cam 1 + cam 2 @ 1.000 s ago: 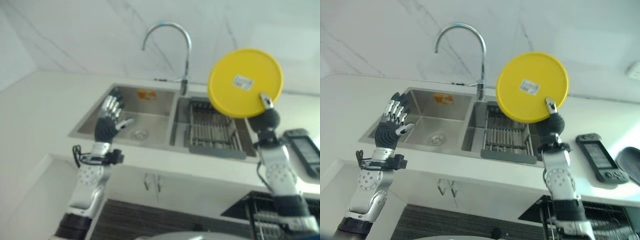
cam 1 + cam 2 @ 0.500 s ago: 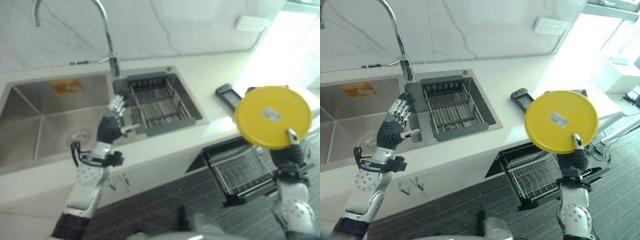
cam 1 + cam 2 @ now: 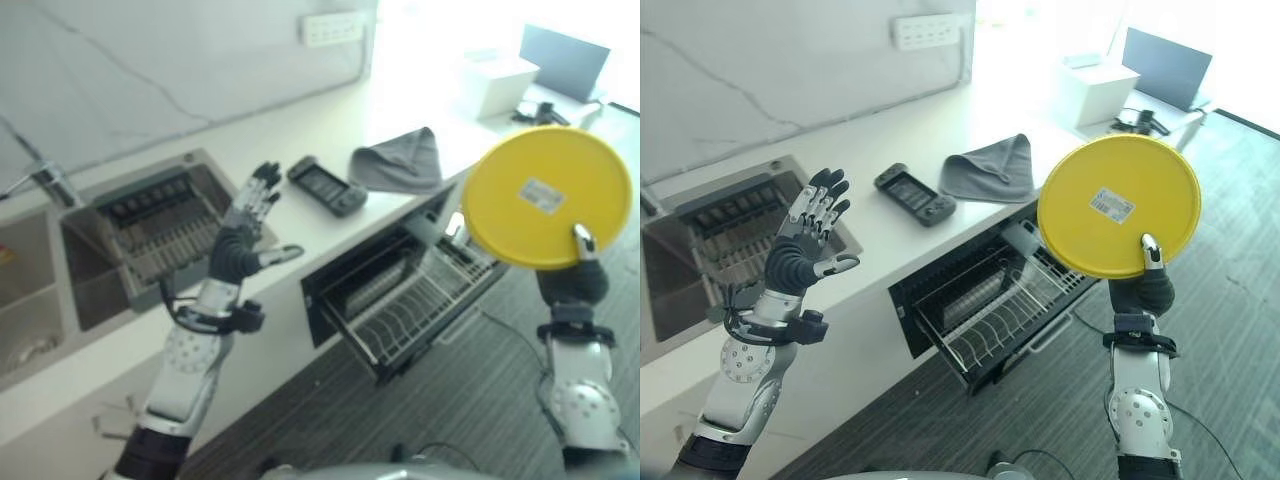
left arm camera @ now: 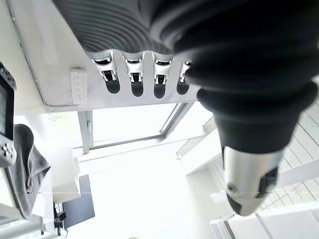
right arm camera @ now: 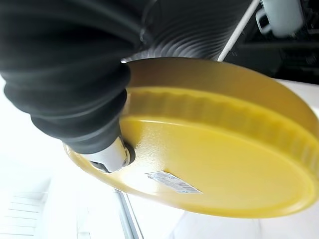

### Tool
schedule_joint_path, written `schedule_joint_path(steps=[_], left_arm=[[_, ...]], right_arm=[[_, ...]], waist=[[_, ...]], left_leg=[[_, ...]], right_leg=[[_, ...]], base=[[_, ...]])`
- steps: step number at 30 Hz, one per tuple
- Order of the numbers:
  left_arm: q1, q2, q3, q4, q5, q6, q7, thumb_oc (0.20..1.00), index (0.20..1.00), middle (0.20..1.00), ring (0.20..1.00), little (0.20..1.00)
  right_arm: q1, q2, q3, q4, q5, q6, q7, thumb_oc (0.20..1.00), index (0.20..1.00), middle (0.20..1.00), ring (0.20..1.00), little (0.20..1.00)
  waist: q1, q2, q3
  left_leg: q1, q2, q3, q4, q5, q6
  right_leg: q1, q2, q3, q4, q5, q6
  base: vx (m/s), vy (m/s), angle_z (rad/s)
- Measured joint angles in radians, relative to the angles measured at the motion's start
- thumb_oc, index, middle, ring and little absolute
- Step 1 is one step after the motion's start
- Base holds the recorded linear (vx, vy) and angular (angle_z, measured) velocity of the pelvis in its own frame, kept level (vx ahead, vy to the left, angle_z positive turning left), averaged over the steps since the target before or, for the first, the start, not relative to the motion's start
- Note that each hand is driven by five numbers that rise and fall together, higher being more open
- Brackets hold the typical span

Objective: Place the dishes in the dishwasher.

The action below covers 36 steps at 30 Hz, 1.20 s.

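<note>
My right hand (image 3: 1143, 287) holds a round yellow plate (image 3: 1118, 206) upright by its lower rim, underside with a white label facing me; the thumb presses on that face. The plate (image 5: 219, 164) fills the right wrist view. It hangs in the air to the right of the open dishwasher (image 3: 980, 300), whose wire rack (image 3: 985, 318) is pulled out under the counter and holds a white mug. My left hand (image 3: 805, 245) is raised over the counter's front edge, fingers spread and straight, holding nothing.
On the white counter (image 3: 880, 235) lie a dark handheld device (image 3: 914, 194) and a grey folded cloth (image 3: 990, 168). A sink with a dark dish rack (image 3: 725, 225) is at the left. A white box (image 3: 1092, 85) stands far right, with dark striped floor (image 3: 1220, 300) below.
The camera has swung right: the sink slid to the left edge and the open dishwasher now sits in the middle. The right hand still holds the plate; the left hand stays raised and open.
</note>
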Motion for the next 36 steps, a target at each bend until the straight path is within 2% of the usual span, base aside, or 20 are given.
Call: schedule_joint_path(steps=[3, 6, 8, 10, 13, 16, 18, 19, 20, 21, 22, 24, 26, 27, 29, 31, 33, 34, 35, 36], left_arm=[[0.0, -0.021, -0.012, 0.006, 0.006, -0.003, 0.004, 1.0, 1.0, 1.0, 1.0, 1.0], [0.009, -0.026, -0.056, 0.047, 0.007, -0.008, 0.003, 1.0, 1.0, 1.0, 1.0, 1.0], [0.036, -0.026, -0.061, 0.047, 0.009, -0.019, 0.007, 1.0, 1.0, 1.0, 1.0, 1.0], [0.033, -0.026, -0.053, 0.045, 0.01, -0.023, 0.012, 1.0, 1.0, 1.0, 1.0, 1.0], [0.01, -0.021, -0.044, 0.044, 0.019, -0.027, 0.038, 1.0, 1.0, 1.0, 1.0, 1.0], [-0.044, -0.001, -0.097, 0.048, 0.072, -0.028, 0.092, 1.0, 1.0, 1.0, 1.0, 1.0], [-0.071, 0.001, -0.1, 0.062, 0.084, -0.049, 0.089, 1.0, 1.0, 1.0, 1.0, 1.0], [-0.103, 0.007, -0.099, 0.105, 0.094, -0.059, 0.091, 1.0, 1.0, 1.0, 1.0, 1.0], [-0.108, 0.018, -0.099, 0.124, 0.126, -0.061, 0.091, 1.0, 1.0, 1.0, 1.0, 1.0], [-0.106, 0.047, -0.102, 0.124, 0.149, -0.061, 0.089, 1.0, 1.0, 1.0, 1.0, 1.0], [-0.111, 0.071, -0.1, 0.114, 0.168, -0.063, 0.089, 1.0, 1.0, 1.0, 1.0, 1.0], [-0.117, 0.106, -0.092, 0.088, 0.173, -0.067, 0.096, 1.0, 1.0, 1.0, 1.0, 1.0], [-0.118, 0.11, -0.101, 0.08, 0.173, -0.068, 0.098, 1.0, 1.0, 1.0, 1.0, 1.0], [-0.116, 0.104, -0.111, 0.08, 0.188, -0.065, 0.1, 1.0, 1.0, 1.0, 1.0, 1.0], [-0.129, 0.098, -0.136, 0.084, 0.203, -0.059, 0.094, 1.0, 1.0, 1.0, 1.0, 1.0], [-0.139, 0.057, -0.147, 0.12, 0.208, -0.063, 0.075, 1.0, 1.0, 1.0, 1.0, 1.0], [-0.133, 0.081, -0.151, 0.093, 0.212, -0.056, 0.067, 1.0, 1.0, 1.0, 1.0, 1.0], [-0.126, 0.093, -0.144, 0.068, 0.213, -0.057, 0.069, 1.0, 1.0, 1.0, 1.0, 1.0], [-0.094, 0.07, -0.147, 0.055, 0.212, -0.055, 0.079, 1.0, 1.0, 1.0, 1.0, 1.0], [-0.065, 0.06, -0.156, 0.038, 0.212, -0.05, 0.073, 1.0, 1.0, 1.0, 1.0, 1.0]], right_arm=[[-0.002, -0.005, 0.014, -0.003, -0.001, 0.0, 0.0, 0.2, 0.2, 0.2, 0.2, 0.2], [-0.003, -0.041, 0.027, -0.004, -0.021, 0.028, -0.003, 0.2, 0.2, 0.2, 0.2, 0.2], [-0.003, -0.068, 0.025, -0.005, -0.022, 0.024, -0.002, 0.2, 0.2, 0.2, 0.2, 0.2], [0.0, -0.064, 0.027, -0.005, -0.033, 0.022, 0.0, 0.2, 0.2, 0.2, 0.2, 0.2], [-0.016, -0.055, 0.113, -0.004, -0.062, 0.013, 0.002, 0.2, 0.2, 0.2, 0.2, 0.2], [-0.064, -0.022, 0.182, -0.015, -0.076, 0.017, 0.002, 0.2, 0.2, 0.2, 0.2, 0.2], [-0.079, 0.03, 0.156, -0.016, -0.078, -0.009, 0.006, 0.2, 0.2, 0.2, 0.2, 0.2], [-0.084, 0.069, 0.135, -0.015, -0.076, -0.029, 0.012, 0.2, 0.2, 0.2, 0.2, 0.2], [-0.083, 0.076, 0.133, -0.009, -0.074, -0.035, 0.016, 0.2, 0.2, 0.2, 0.2, 0.2], [-0.081, 0.076, 0.137, -0.005, -0.072, -0.028, 0.017, 0.2, 0.2, 0.2, 0.2, 0.2], [-0.083, 0.076, 0.136, -0.006, -0.072, -0.026, 0.026, 0.2, 0.2, 0.2, 0.2, 0.2], [-0.084, 0.077, 0.151, -0.008, -0.073, -0.025, 0.056, 0.2, 0.2, 0.2, 0.2, 0.2], [-0.077, 0.079, 0.186, -0.019, -0.077, -0.021, 0.054, 0.2, 0.2, 0.2, 0.2, 0.2], [-0.069, 0.087, 0.198, -0.047, -0.079, -0.024, 0.052, 0.2, 0.2, 0.2, 0.2, 0.2], [-0.069, 0.088, 0.208, -0.053, -0.098, -0.025, 0.04, 0.2, 0.2, 0.2, 0.2, 0.2], [-0.06, 0.087, 0.203, -0.04, -0.108, -0.053, 0.031, 0.2, 0.2, 0.2, 0.2, 0.2], [-0.062, 0.084, 0.2, -0.044, -0.109, -0.066, 0.031, 0.2, 0.2, 0.2, 0.2, 0.2], [-0.073, 0.067, 0.204, -0.049, -0.118, -0.066, 0.027, 0.2, 0.2, 0.2, 0.2, 0.2], [-0.094, 0.025, 0.212, -0.055, -0.118, -0.064, 0.023, 0.2, 0.2, 0.2, 0.2, 0.2], [-0.117, -0.017, 0.213, -0.058, -0.121, -0.062, 0.017, 0.2, 0.2, 0.2, 0.2, 0.2]], waist=[[-0.001, 0.035, -0.023], [0.015, 0.05, -0.031], [0.032, 0.05, -0.028], [0.049, 0.053, -0.03], [0.06, 0.02, -0.03], [0.102, -0.041, -0.026], [0.117, -0.053, -0.013], [0.116, -0.07, 0.007], [0.116, -0.07, 0.018], [0.114, -0.07, 0.021], [0.117, -0.079, 0.019], [0.139, -0.1, 0.014], [0.14, -0.097, 0.015], [0.128, -0.102, 0.012], [0.095, -0.088, 0.019], [0.08, -0.091, 0.018], [0.091, -0.104, 0.018], [0.11, -0.119, 0.012], [0.12, -0.062, 0.025], [0.115, -0.008, 0.031]], left_leg=[[-0.018, 0.02, 0.003, 0.0, -0.006, 0.01], [-0.032, 0.019, -0.004, 0.027, -0.023, 0.035], [-0.033, -0.064, -0.122, 0.001, -0.055, 0.034], [-0.036, -0.098, -0.152, -0.009, -0.058, 0.033], [-0.015, -0.15, -0.164, -0.019, -0.061, 0.05], [0.016, -0.195, -0.206, -0.026, -0.086, 0.087], [-0.009, -0.201, -0.216, 0.006, -0.109, 0.125], [-0.057, -0.216, -0.216, 0.083, -0.143, 0.152], [-0.069, -0.206, -0.213, 0.104, -0.157, 0.155], [-0.065, -0.206, -0.207, 0.099, -0.14, 0.143], [-0.065, -0.215, -0.204, 0.092, -0.134, 0.142], [-0.069, -0.239, -0.195, 0.084, -0.133, 0.143], [-0.068, -0.242, -0.211, 0.082, -0.132, 0.141], [-0.079, -0.237, -0.235, 0.082, -0.129, 0.138], [-0.083, -0.2, -0.286, 0.065, -0.099, 0.134], [-0.084, -0.172, -0.362, 0.062, -0.087, 0.085], [-0.087, -0.135, -0.396, 0.031, -0.071, 0.043], [-0.079, -0.107, -0.406, -0.003, -0.055, 0.01], [-0.077, -0.039, -0.4, -0.019, -0.04, 0.008], [-0.088, 0.018, -0.333, -0.02, 0.007, 0.05]], right_leg=[[-0.02, 0.019, 0.004, 0.001, 0.0, -0.002], [-0.029, 0.014, 0.005, 0.019, -0.004, -0.008], [-0.033, -0.012, 0.048, 0.016, 0.006, 0.006], [-0.046, -0.036, 0.06, 0.02, 0.015, 0.021], [-0.059, -0.068, 0.108, 0.016, 0.036, 0.023], [-0.063, -0.084, 0.161, 0.037, 0.056, 0.022], [-0.183, -0.102, 0.158, 0.236, 0.087, 0.112], [-0.261, -0.135, 0.161, 0.353, 0.115, 0.156], [-0.304, -0.149, 0.16, 0.424, 0.125, 0.182], [-0.328, -0.164, 0.14, 0.501, 0.082, 0.156], [-0.301, -0.182, 0.107, 0.446, 0.059, 0.127], [-0.189, -0.22, 0.095, 0.191, 0.06, 0.116], [-0.067, -0.263, 0.079, -0.01, 0.117, 0.14], [-0.047, -0.299, 0.092, -0.009, 0.15, 0.165], [-0.047, -0.267, 0.196, -0.01, 0.153, 0.171], [-0.044, -0.242, 0.202, -0.007, 0.15, 0.171], [-0.056, -0.193, 0.22, -0.008, 0.142, 0.154], [-0.05, -0.16, 0.191, -0.002, 0.048, 0.153], [-0.055, -0.095, 0.186, -0.002, 0.037, 0.121], [-0.059, -0.034, 0.167, -0.001, 0.028, 0.074]], base=[[0.04, -0.222, -0.05], [0.12, -0.017, 0.02], [0.15, 0.07, -0.2], [0.13, 0.097, -0.21], [0.18, 0.182, -0.17], [0.1, 0.216, -0.47], [0.05, 0.152, -0.3], [0.08, -0.021, -0.35], [0.1, -0.17, -0.08], [0.11, -0.297, 0.03], [0.13, -0.341, 0.0], [0.18, -0.431, -0.02], [0.21, -0.597, 0.1], [0.16, -0.618, 0.22], [0.07, -0.684, 0.54], [0.02, -0.636, 0.87], [0.04, -0.466, 0.68], [0.03, -0.321, 0.31], [0.03, -0.333, 0.17], [0.01, -0.329, 0.14]])
